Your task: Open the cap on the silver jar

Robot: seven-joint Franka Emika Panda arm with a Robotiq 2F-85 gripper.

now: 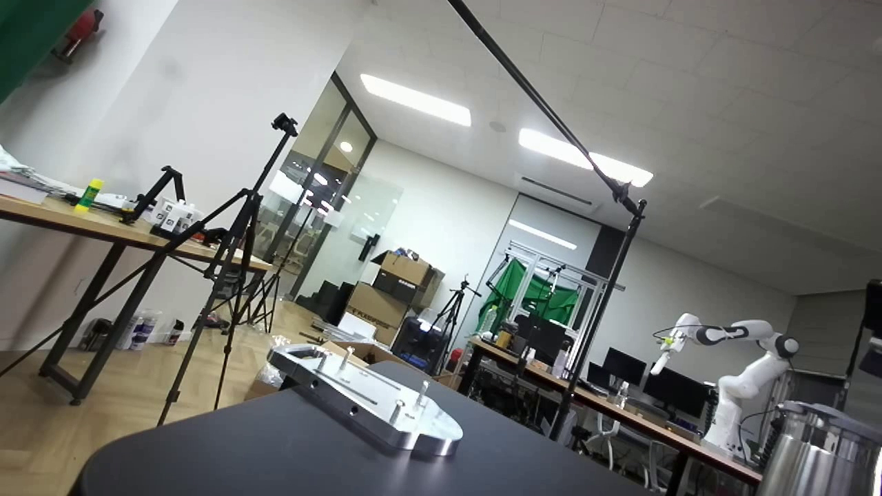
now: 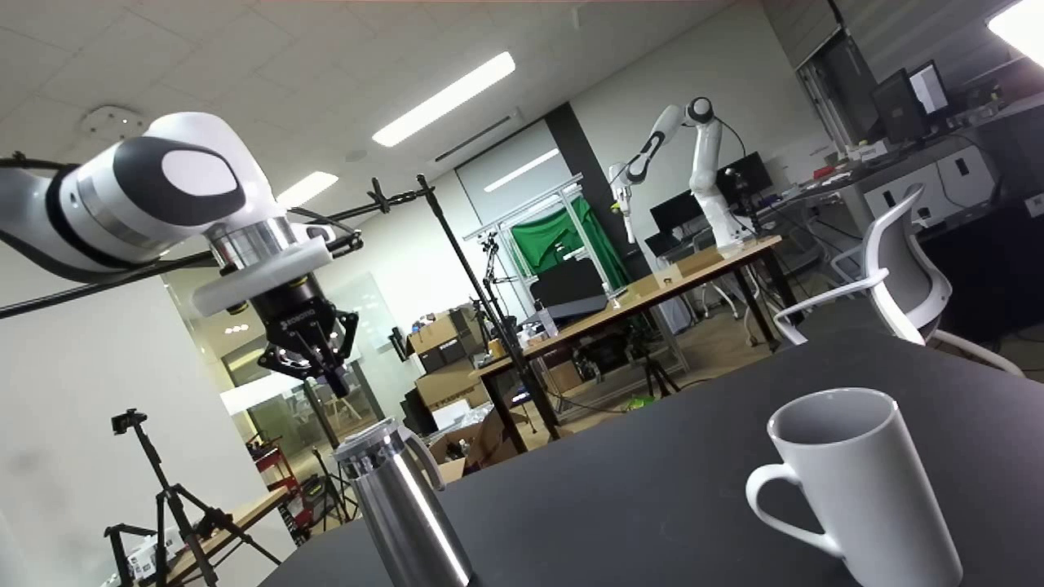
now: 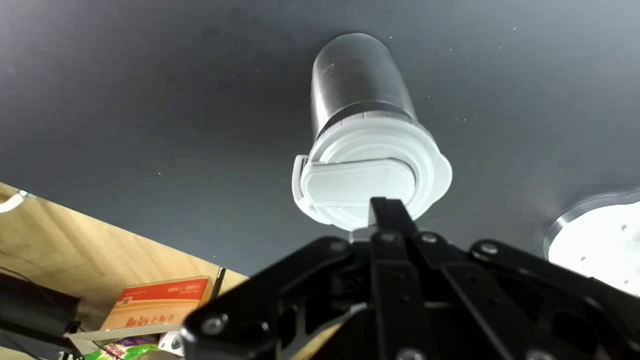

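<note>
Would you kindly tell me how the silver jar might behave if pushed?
The silver jar would likely feel stiff, since it looks metal. Its smooth, shiny sides may prove slippery. Standing tall and narrow, it could tip if pushed up near the cap.

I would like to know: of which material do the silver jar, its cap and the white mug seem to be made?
The silver jar: metal, likely stainless steel, satin; a long bright streak runs down its side.
Its cap: probably plastic, pale grey and matte, with moulded-looking rings and no metallic glare.
The white mug: perhaps glazed ceramic, being smooth and opaque; plastic cannot be excluded.
</note>
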